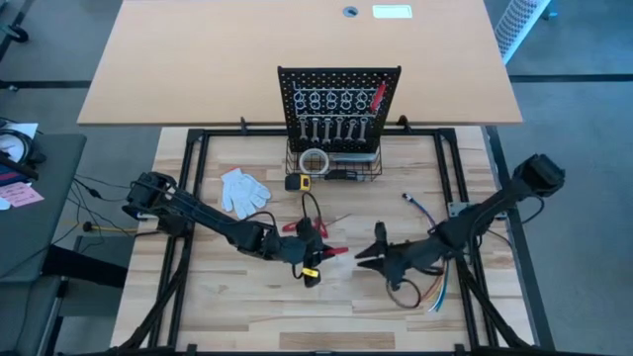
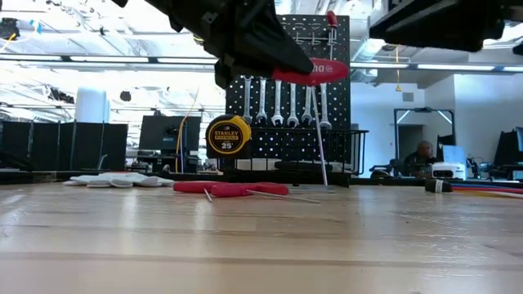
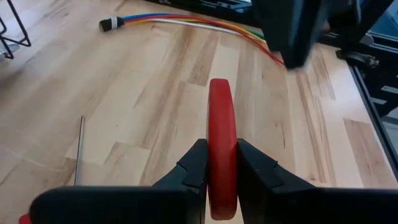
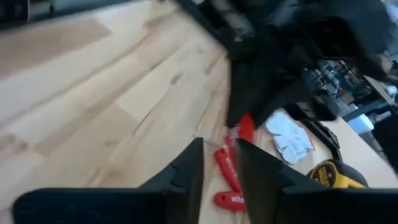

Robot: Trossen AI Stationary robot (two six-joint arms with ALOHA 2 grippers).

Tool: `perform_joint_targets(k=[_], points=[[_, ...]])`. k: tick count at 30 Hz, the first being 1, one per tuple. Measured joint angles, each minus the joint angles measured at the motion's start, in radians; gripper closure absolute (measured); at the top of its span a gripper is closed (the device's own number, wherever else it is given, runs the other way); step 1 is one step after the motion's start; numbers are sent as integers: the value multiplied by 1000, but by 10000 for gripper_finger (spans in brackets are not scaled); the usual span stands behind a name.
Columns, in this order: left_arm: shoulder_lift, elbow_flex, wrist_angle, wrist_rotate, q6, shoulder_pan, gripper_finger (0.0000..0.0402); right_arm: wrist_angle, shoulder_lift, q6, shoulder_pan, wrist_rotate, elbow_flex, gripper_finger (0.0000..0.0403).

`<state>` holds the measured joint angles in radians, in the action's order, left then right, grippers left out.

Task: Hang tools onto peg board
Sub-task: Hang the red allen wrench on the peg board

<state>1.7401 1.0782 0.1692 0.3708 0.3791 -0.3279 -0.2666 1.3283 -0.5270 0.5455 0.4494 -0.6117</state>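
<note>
A red-handled screwdriver (image 3: 221, 143) is clamped by the handle between the fingers (image 3: 193, 171) of the left gripper (image 1: 315, 247), held above the wooden worktop (image 1: 218, 297) near its centre; in the low view the handle is seen level w/ the shaft hanging down, tip at or just above the worktop. The right gripper (image 1: 368, 259) is seen just right of it, fingers (image 4: 186, 165) parted w/ a narrow gap, nothing between them, pointed toward the left gripper. Two more red-handled tools (image 2: 233, 189) are laid on the worktop below the left gripper. The peg board (image 1: 339, 104) is stood upright at the far centre, w/ a row of silver wrenches (image 1: 331, 129) hung on it and one red tool (image 1: 378, 96) at its upper right. A yellow tape measure (image 2: 228, 136) is seen in front of the board, a white glove (image 1: 242, 190) to the left, coloured wires (image 1: 435, 292) to the near right.
</note>
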Motion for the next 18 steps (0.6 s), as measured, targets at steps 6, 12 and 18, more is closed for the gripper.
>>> perform_joint_targets(k=[6, 12, 18], points=[[0, 0, -2, 0, 23, 0, 357, 54, 166, -273, -4, 167, -133, 183], [0, 0, -5, 1, 26, 0, 346, 46, 322, -471, 10, 434, -214, 157], [0, 0, -12, 0, 26, 0, 349, 48, 409, -551, 26, 542, -255, 195]])
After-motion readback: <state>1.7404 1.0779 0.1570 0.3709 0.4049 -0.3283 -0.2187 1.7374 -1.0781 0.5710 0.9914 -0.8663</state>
